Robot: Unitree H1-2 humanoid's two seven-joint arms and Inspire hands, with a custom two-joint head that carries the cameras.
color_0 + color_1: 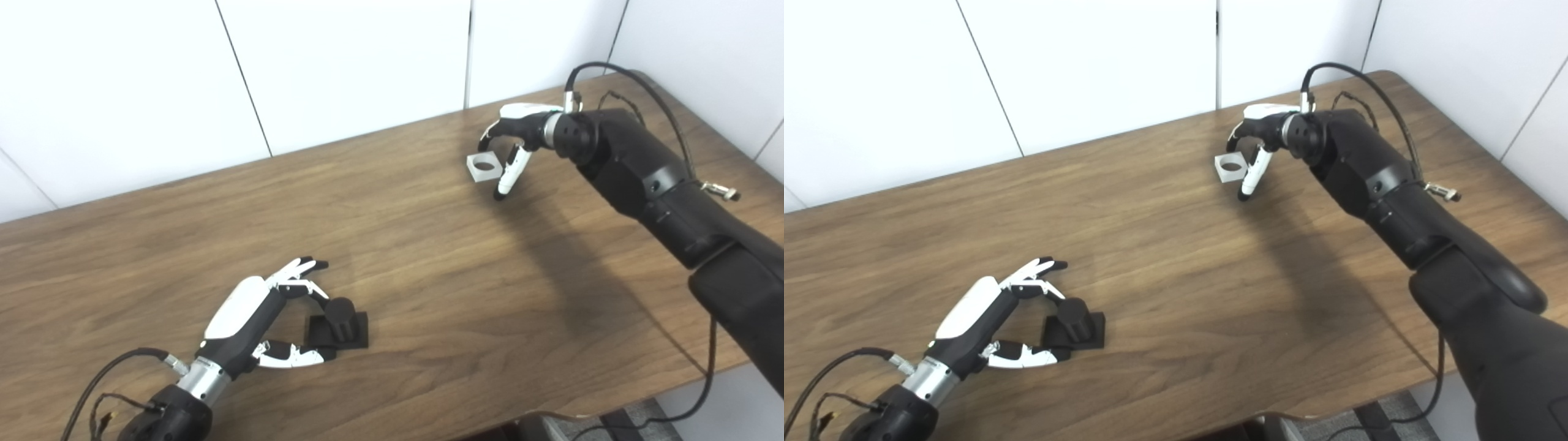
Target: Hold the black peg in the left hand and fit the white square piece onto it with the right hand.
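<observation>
The black peg (340, 318), a short cylinder on a square black base, rests on the wooden table (416, 245) at the lower left. My left hand (263, 315) is partly closed around it, fingers on its far side and thumb at the near edge of the base. The white square piece (484, 166) with a round hole lies on the table at the far right. My right hand (517, 138) hovers over it, open, with curled fingers behind it and the thumb beside its right edge.
White wall panels (343, 67) stand behind the table. The table's front edge (551, 410) runs along the lower right, and a cable (704, 380) hangs there below my right arm.
</observation>
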